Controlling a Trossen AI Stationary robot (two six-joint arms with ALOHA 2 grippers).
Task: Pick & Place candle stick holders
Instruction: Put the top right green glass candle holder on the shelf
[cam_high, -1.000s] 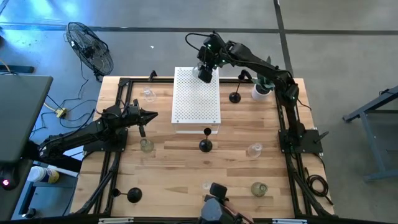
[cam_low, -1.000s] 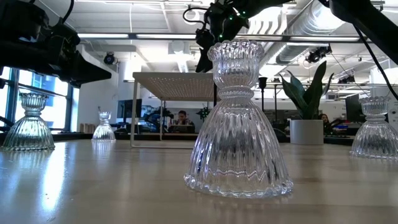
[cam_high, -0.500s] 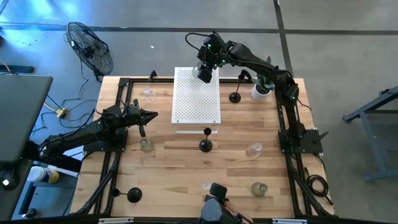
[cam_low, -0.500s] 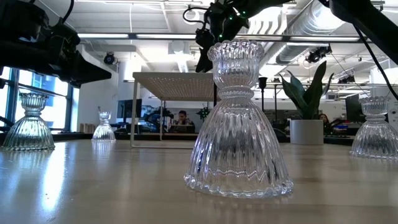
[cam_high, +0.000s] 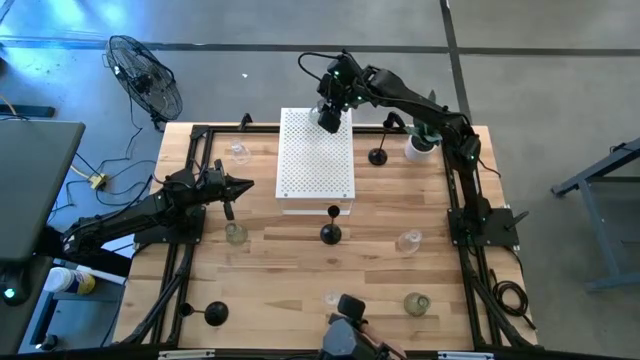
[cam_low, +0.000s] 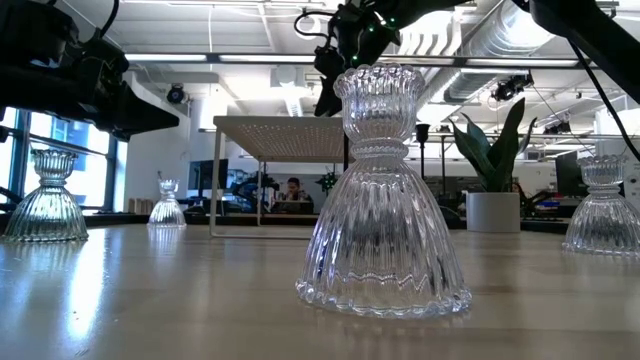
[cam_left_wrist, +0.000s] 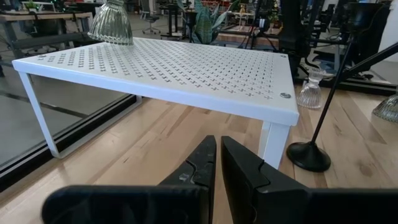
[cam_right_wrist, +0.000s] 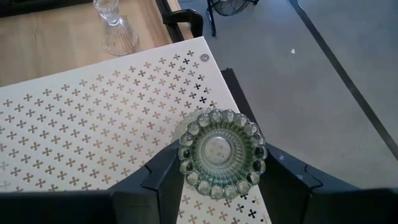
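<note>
My right gripper (cam_high: 330, 120) is over the far right part of the white perforated box (cam_high: 316, 160), part open around a greenish glass candle stick holder (cam_right_wrist: 222, 154). The holder's base also shows in the left wrist view (cam_left_wrist: 112, 25), resting on the box top. My left gripper (cam_high: 243, 185) is shut and empty, left of the box, well above the table. On the table stand black holders (cam_high: 330, 232) (cam_high: 377, 155) (cam_high: 215, 313), clear glass ones (cam_high: 238, 152) (cam_high: 408, 241) (cam_high: 332, 298) and greenish ones (cam_high: 235, 233) (cam_high: 417, 303). My right gripper is around the greenish glass holder at its beaded top rim (cam_right_wrist: 186, 177), one finger (cam_right_wrist: 163, 180) on each side. The fingers come from above, pointing down. The holder stands upright with its base (cam_left_wrist: 112, 36) on the box top near the far corner.
A green spiky plant in a white pot (cam_high: 422, 142) stands at the far right, by a black holder. A tall black holder (cam_left_wrist: 308, 155) stands just in front of the box's near edge. In the low view a clear holder (cam_low: 385, 200) fills the foreground.
</note>
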